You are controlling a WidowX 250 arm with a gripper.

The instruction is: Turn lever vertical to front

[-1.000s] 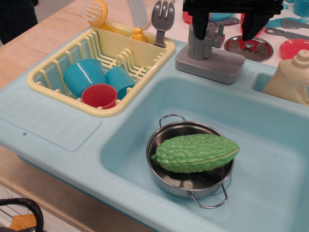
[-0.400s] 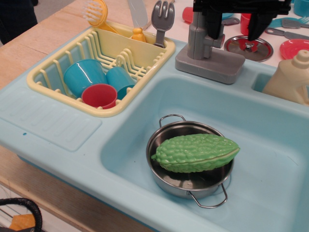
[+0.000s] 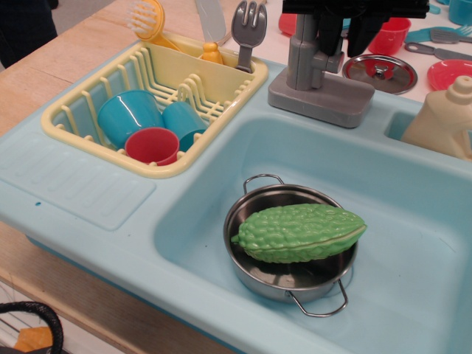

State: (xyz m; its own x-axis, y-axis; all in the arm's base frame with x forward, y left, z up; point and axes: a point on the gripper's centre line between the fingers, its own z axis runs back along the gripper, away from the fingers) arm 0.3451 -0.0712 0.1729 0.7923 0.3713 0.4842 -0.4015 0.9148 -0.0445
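Sink counter [image 3: 44, 81], upper right: end effector [image 3: 346, 33] (fingers nearly together) around the lever [image 3: 333, 48]; contact unclear, may slip off.

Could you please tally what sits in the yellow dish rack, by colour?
Blue cups: 2
Red cups: 1
Grey forks: 1
Yellow brushes: 1
Total: 5

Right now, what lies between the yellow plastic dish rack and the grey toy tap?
In the only camera view, bare light-blue sink counter separates the yellow dish rack from the grey toy tap.
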